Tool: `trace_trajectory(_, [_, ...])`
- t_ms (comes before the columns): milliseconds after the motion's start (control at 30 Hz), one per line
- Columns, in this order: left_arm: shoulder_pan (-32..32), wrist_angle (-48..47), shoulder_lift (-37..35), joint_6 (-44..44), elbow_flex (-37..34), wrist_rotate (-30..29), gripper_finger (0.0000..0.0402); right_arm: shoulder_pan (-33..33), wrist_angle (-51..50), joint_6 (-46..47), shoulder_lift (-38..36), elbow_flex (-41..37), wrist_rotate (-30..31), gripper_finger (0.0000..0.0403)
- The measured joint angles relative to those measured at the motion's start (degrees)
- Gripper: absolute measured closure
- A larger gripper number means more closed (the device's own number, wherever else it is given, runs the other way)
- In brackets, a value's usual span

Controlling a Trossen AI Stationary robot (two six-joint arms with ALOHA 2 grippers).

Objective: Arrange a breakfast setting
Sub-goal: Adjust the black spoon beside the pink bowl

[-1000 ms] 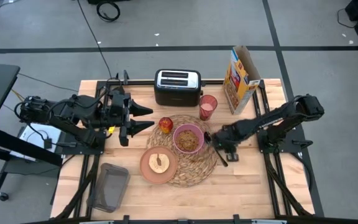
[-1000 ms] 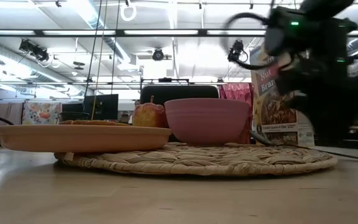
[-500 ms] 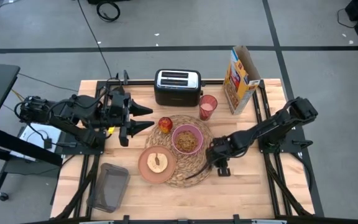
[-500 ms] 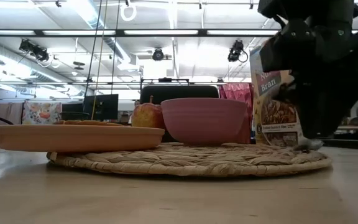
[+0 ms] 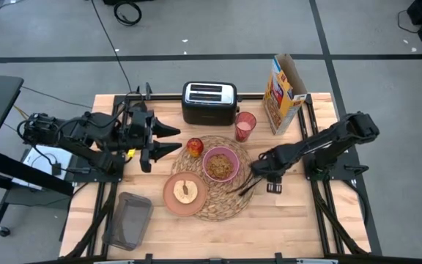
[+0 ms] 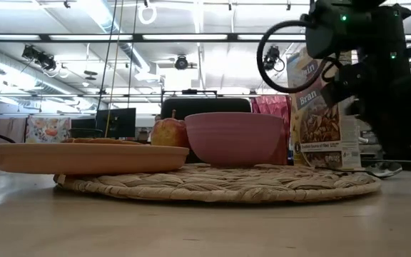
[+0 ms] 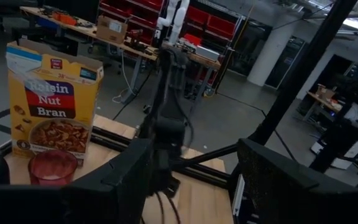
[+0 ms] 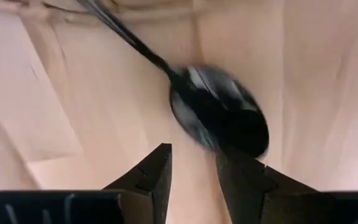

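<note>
At placemat (image 5: 222, 192) rt edge, spoon (image 8: 219, 115) on table just beyond right fingers (image 8: 157, 171), narrowly apart, gripping nothing.

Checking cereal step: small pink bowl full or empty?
Filled. The high view shows brown cereal inside the small pink bowl on the woven straw placemat.

The right arm stretches low across the tabletop (image 5: 299, 213), its hand (image 5: 258, 168) angled downward with fingers (image 8: 156, 172) slightly parted and holding nothing. The left arm waits at the opposite side, its hand (image 5: 173, 140) spread open.
</note>
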Motion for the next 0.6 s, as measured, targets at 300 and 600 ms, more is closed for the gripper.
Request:
trace_trajectory(300, [-1.5,0.0,0.0,-0.7,0.0,0.0,0.0159,-9.1,1.6,17.4,-14.6,-10.5,-7.9,0.0239])
trace_trajectory(600, [-1.5,0.0,0.0,-0.5,0.0,0.0,0.0159,-16.7,21.0,27.0,-24.6,-24.4,-14.4,0.0236])
